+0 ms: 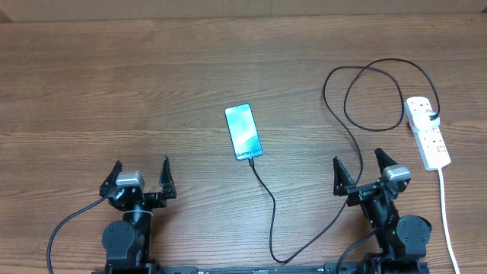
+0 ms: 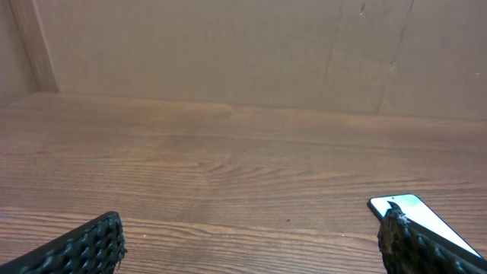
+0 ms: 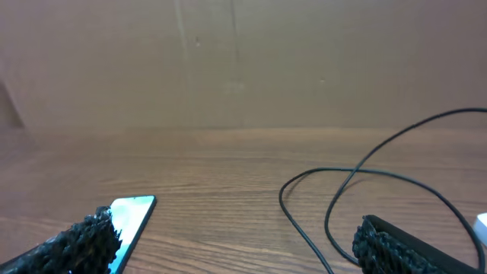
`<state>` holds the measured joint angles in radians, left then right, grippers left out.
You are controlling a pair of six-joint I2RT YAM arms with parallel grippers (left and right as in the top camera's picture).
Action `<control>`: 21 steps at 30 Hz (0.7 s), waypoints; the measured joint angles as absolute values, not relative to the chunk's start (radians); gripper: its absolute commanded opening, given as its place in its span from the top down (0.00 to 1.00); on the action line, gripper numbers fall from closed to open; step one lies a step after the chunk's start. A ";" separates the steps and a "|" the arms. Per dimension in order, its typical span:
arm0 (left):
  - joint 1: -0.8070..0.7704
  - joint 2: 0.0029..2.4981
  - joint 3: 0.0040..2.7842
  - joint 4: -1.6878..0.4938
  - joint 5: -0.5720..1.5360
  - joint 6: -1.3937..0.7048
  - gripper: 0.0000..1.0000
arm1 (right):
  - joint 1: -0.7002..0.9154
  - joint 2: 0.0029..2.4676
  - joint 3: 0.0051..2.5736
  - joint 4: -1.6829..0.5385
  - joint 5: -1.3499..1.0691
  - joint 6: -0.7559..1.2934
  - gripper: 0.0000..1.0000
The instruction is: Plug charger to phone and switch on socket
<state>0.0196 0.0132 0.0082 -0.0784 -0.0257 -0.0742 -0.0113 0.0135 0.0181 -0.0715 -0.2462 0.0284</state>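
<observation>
Phone [image 1: 243, 132] lay screen-up near the middle of the table [image 1: 114, 76]. The charger [image 1: 272, 221] met the phone's edge at 6 o'clock, swept round toward 3 o'clock, looped, and ended in a black plug on the socket [image 1: 430, 141]. The socket lay well apart at the phone's 3 o'clock, its white cord [image 1: 445, 213] trailing toward 6. Left gripper [image 1: 141, 167], at 8 o'clock, and right gripper [image 1: 357, 158], at 4 o'clock, stood with jaws wide apart, holding nothing.
</observation>
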 measured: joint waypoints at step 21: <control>0.020 0.013 0.008 -0.078 -0.026 -0.074 0.00 | -0.012 0.014 0.018 -0.070 -0.266 0.000 0.00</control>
<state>0.0196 0.0132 0.0082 -0.0784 -0.0257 -0.0742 -0.0116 0.0135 0.0181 -0.0700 -0.2661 -0.0002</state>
